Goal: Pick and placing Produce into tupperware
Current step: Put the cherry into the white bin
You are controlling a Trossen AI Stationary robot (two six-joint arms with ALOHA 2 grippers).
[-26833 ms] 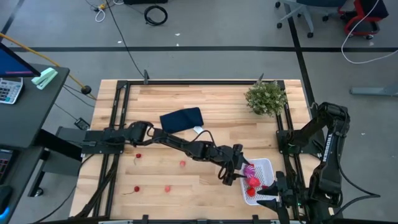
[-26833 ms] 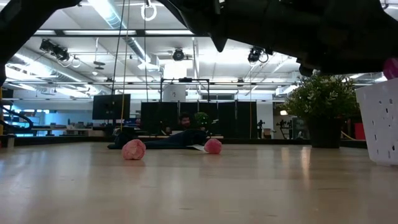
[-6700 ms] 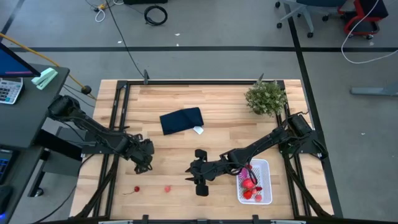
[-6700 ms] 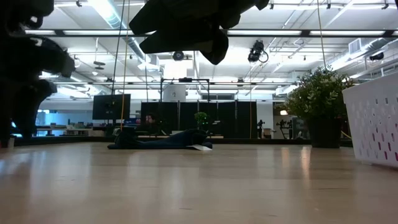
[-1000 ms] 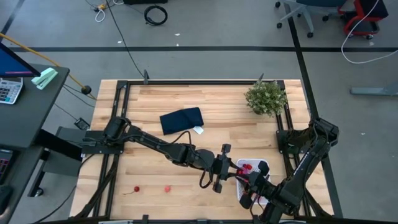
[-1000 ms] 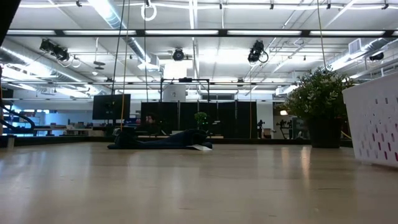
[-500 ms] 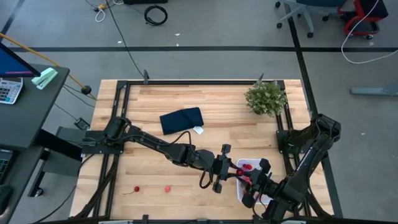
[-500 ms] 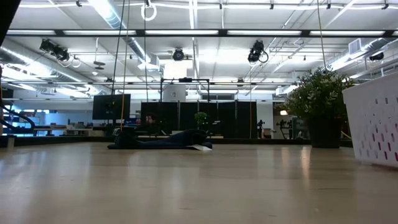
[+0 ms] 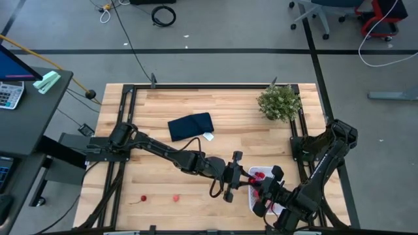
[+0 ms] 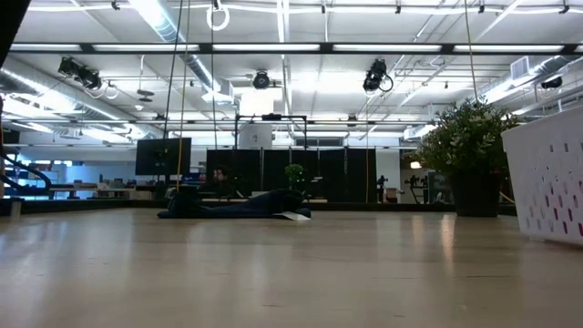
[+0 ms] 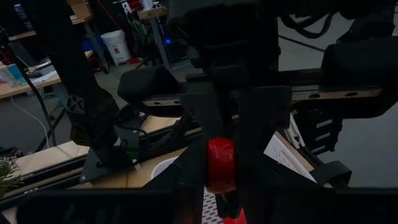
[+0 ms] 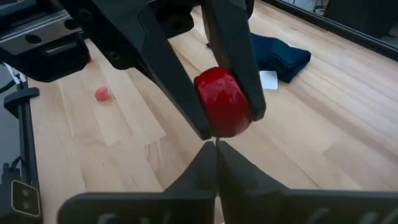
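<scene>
1. Pale wooden slatted table (image 9: 215,114) filling the centre of the overhead frame, grey floor all round, office chairs in the upper right corner.
2. Reaching from the left edge toward lower centre: left gripper (image 9: 236,180), fingers clamped on a glossy round red toy fruit (image 12: 222,101), seen pinched between two dark fingers (image 11: 256,130) in both wrist views.
3. Sitting at lower right of the overhead frame: small white rectangular mesh-bottomed container (image 9: 279,174), red pieces (image 9: 259,175) visible inside, its perforated white wall (image 10: 549,182) at the right edge of the low view.
4. Hovering over that container, just beside the left one: right gripper (image 9: 264,193), fingers pressed together, the fruit's thin stem between them in its wrist view.
5. Lying at lower left of the overhead frame, well apart from the container: two tiny red bits (image 9: 143,198) and (image 9: 176,196).
6. Resting upper centre: dark navy folded cloth (image 9: 191,126) with a small white tag (image 9: 208,136) touching its corner.
7. Standing upper right: green bushy plant (image 9: 279,102).
</scene>
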